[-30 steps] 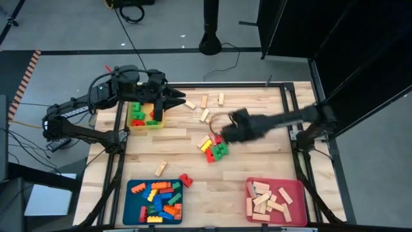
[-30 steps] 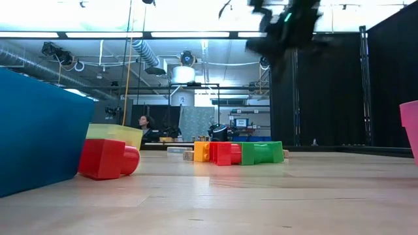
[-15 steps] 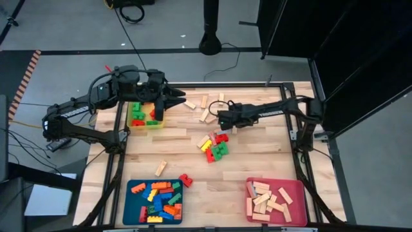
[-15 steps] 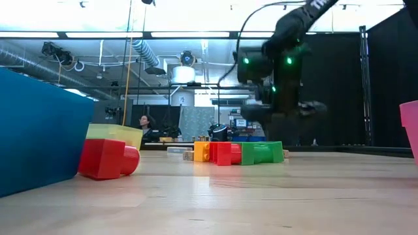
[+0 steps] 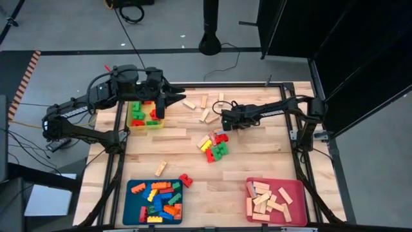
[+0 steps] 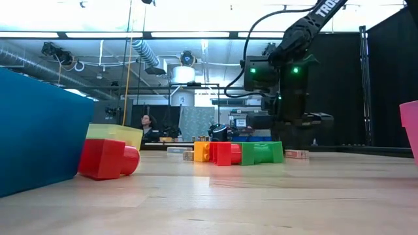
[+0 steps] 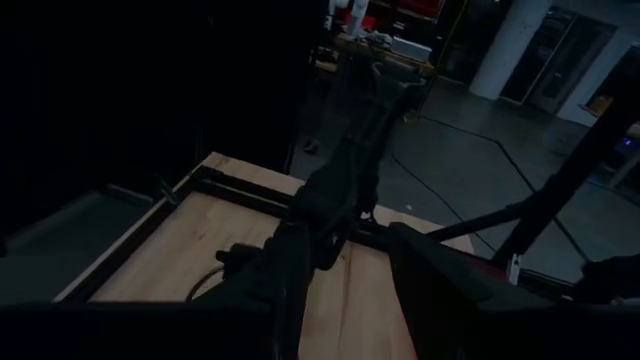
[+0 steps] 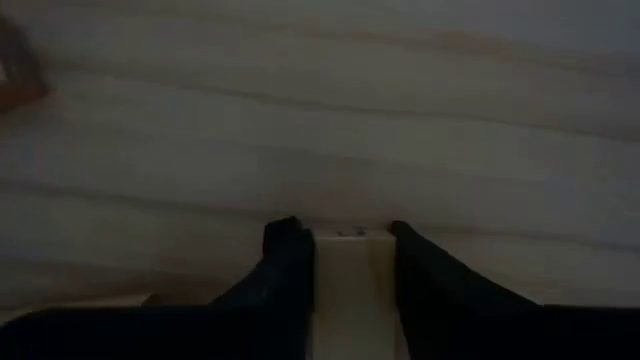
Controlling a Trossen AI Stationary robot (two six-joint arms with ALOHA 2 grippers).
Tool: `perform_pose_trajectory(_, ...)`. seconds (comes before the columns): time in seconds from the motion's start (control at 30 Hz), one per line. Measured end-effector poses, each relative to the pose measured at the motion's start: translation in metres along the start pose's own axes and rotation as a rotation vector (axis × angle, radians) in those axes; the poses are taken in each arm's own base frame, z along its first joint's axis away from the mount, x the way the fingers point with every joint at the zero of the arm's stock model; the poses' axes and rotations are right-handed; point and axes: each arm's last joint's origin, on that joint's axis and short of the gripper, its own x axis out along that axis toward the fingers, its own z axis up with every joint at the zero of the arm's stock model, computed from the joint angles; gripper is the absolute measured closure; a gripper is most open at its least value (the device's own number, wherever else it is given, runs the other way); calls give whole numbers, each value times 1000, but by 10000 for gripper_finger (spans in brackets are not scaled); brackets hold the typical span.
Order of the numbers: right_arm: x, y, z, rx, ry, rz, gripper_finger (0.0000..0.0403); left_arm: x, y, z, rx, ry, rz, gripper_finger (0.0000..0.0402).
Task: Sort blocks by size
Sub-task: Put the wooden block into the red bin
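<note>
My right gripper [image 5: 226, 121] points down at the table's far middle, shut on a pale wooden bar [image 8: 350, 272] that also shows under it in the low view [image 6: 297, 154]. A cluster of red, green and yellow bricks [image 5: 215, 145] lies on the table just nearer than it. Loose wooden bars [image 5: 206, 115] lie to its left. My left gripper [image 7: 345, 290] hangs open and holds nothing, high above the yellow tray [image 5: 159, 122] at the far left. My right gripper pinches the wooden bar's two long sides [image 8: 350, 250] between its two fingers [image 8: 290, 262]. The fingers come from above, pointing steeply down, and lie across the bar. In the low view the bar rests flat on the table.
A blue tray [image 5: 132, 193] with coloured bricks stands at the near left, and a pink tray [image 5: 296, 190] with wooden bars at the near right. A red brick [image 5: 185, 180] and a wooden bar [image 5: 161, 169] lie loose near the blue tray.
My right gripper has gone from above the brick cluster toward the table's far edge and down to the tabletop. It has tipped over until its fingers point down, and they now stand on either side of a wooden bar.
</note>
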Motion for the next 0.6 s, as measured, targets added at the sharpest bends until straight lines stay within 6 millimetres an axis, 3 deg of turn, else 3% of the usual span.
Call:
perform_pose_trajectory(0.17, -3, 1, 1, -66, 2, 6, 285, 0, 1, 0, 11, -3, 15, 256)
perform_pose_trajectory(0.27, -19, 3, 4, -135, 41, 21, 285, 0, 1, 0, 33, -6, 29, 256)
perform_pose_trajectory(0.4, -78, 12, 0, -258, 11, 178, 285, 3, 2, -2, 62, 17, 36, 256)
perform_pose_trajectory(0.47, -107, 11, -15, -342, 0, 225, 285, 8, 4, -9, 104, 86, 38, 256)
perform_pose_trajectory(0.6, -155, 1, -75, -428, 88, 347, 285, 30, 13, -28, 141, 242, 57, 256)
